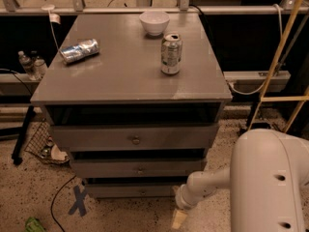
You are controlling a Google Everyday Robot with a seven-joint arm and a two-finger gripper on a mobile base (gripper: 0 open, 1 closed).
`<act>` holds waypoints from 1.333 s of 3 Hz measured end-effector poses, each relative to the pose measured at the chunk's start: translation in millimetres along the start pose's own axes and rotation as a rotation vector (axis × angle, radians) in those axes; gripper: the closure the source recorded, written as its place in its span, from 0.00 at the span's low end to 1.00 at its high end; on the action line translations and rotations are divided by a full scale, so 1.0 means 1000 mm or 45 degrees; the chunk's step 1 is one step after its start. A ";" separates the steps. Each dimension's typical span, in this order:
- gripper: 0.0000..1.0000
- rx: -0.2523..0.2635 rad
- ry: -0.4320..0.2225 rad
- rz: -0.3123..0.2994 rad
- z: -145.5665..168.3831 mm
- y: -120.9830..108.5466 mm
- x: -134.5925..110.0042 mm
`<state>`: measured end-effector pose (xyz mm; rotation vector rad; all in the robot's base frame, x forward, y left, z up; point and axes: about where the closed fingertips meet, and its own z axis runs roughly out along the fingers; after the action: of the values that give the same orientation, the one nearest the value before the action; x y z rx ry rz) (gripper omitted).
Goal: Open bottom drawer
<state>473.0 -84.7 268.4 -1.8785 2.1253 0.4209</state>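
The grey cabinet (130,81) has three drawers, each with a small round knob. The bottom drawer (130,190) is the lowest and looks narrowest, and its front sits flush and shut. Its knob (143,192) is at the middle. My gripper (179,220) hangs low by the floor, a little in front of the bottom drawer's right end. It points down, away from the knob. The white arm (207,182) reaches in from the lower right.
On the cabinet top stand a white bowl (154,22), an upright can (171,53) and a crushed can (79,50) lying on its side. A wire basket (43,144) sits on the floor at left. A blue tape cross (78,200) marks the speckled floor.
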 end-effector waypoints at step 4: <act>0.00 0.363 -0.095 -0.044 0.038 -0.038 0.015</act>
<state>509.1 -88.2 226.5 -1.7080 1.9819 0.1671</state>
